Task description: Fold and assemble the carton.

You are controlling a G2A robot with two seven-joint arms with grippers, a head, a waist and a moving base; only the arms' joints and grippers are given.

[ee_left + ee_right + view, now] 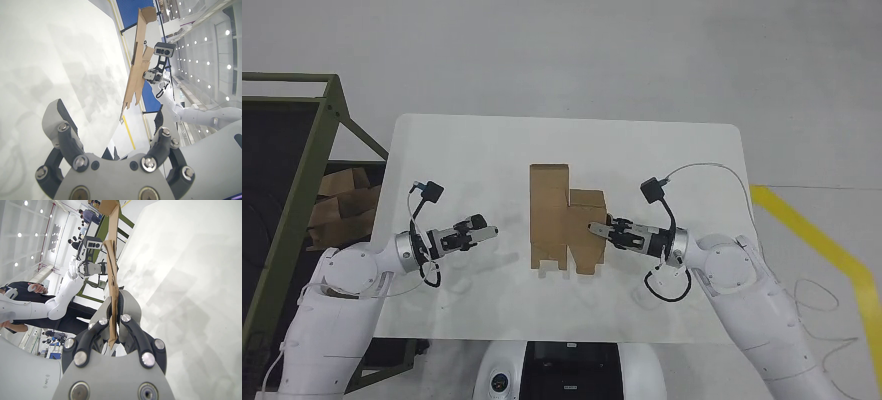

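A flat brown cardboard carton point(564, 218) hangs a little above the middle of the white table point(462, 150), flaps loose at its near end. My right gripper point(599, 229) is shut on the carton's right edge; the cardboard point(112, 279) runs between its fingers point(128, 302) in the right wrist view. My left gripper point(485, 228) is open with nothing in it, to the left of the carton and apart from it. From the left wrist view the carton point(137, 64) is seen edge-on, well beyond the open fingers point(62, 111), with the right gripper point(144, 75) holding it from behind.
A green metal frame point(302, 160) stands past the table's left edge, with more flattened cardboard point(342, 205) lying beside it. A yellow floor line point(817, 240) runs on the right. A person stands behind the left arm in the right wrist view.
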